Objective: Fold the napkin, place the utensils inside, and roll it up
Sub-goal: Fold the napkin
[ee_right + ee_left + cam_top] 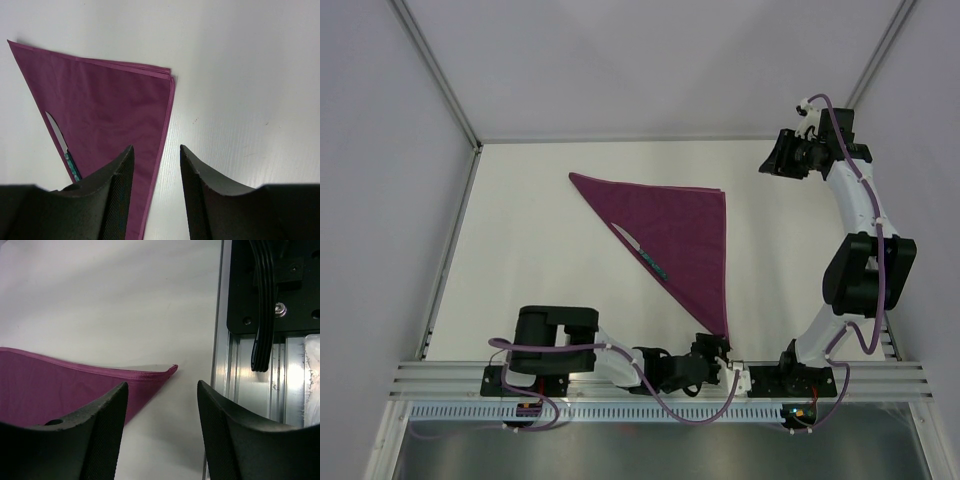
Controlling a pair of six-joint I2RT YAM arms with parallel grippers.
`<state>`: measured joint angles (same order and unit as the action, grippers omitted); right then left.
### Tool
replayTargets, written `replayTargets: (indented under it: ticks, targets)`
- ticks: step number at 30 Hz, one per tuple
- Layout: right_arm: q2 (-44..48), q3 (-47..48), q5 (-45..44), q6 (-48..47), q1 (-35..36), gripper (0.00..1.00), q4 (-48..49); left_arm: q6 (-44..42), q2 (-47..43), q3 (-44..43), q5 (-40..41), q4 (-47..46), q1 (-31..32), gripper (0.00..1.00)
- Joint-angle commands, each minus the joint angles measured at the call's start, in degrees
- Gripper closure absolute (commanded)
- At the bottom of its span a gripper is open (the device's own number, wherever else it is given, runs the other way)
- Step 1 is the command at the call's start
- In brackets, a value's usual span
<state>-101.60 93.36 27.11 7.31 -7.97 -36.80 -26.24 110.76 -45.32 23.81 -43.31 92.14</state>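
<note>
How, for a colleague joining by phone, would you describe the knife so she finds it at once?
On the white table lies a magenta napkin folded into a triangle. Along its long slanted edge lies the knife: slim, with a silver blade and green handle, the only thing on the cloth.

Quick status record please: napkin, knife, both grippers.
napkin: folded into a triangle, flat on the table
knife: along the napkin's long edge, handle toward the arms
left gripper: open, at the napkin's near corner, nothing gripped
right gripper: open, raised at far right, empty
</note>
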Motion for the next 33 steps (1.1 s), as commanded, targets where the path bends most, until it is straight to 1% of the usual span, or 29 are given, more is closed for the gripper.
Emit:
replayTargets:
  ticks: [1, 7, 15, 16, 18, 26, 28, 33]
  targets:
    - [-0.7, 1.9, -0.1, 1.0, -0.2, 0.53, 1.6, 0.3, 1.6, -2.3, -0.6, -2.0, 0.7, 0.38]
    - [-0.8, 1.9, 0.1, 1.1, -0.6, 0.56, 1.5, -0.5, 3.2, -3.0, -0.6, -2.2, 0.7, 0.42]
    - [-0.7, 1.6, 0.6, 1.2, -0.9, 0.58, 1.4, -1.1, 5.3, -3.4, -0.1, -3.2, 0.1, 0.44]
    - [-0.7, 1.6, 0.6, 1.3, -0.9, 0.59, 1.4, -1.1, 5.5, -3.5, 0.0, -3.2, 0.1, 0.48]
    - [-0.7, 1.6, 0.6, 1.3, -1.1, 0.60, 1.5, -1.4, 5.8, -3.6, 0.2, -3.2, 0.0, 0.50]
    - [-0.8, 1.4, 0.9, 1.3, -1.3, 0.62, 1.5, -2.1, 5.9, -3.2, 1.1, -4.1, -0.8, 0.55]
    - [-0.8, 1.4, 0.9, 1.4, -1.3, 0.62, 1.4, -2.7, 5.8, -3.1, 1.7, -4.5, -1.0, 0.59]
    - [-1.1, 1.3, 1.0, 1.3, -1.3, 0.63, 1.5, -3.6, 5.7, -3.0, 1.9, -5.8, -1.4, 0.63]
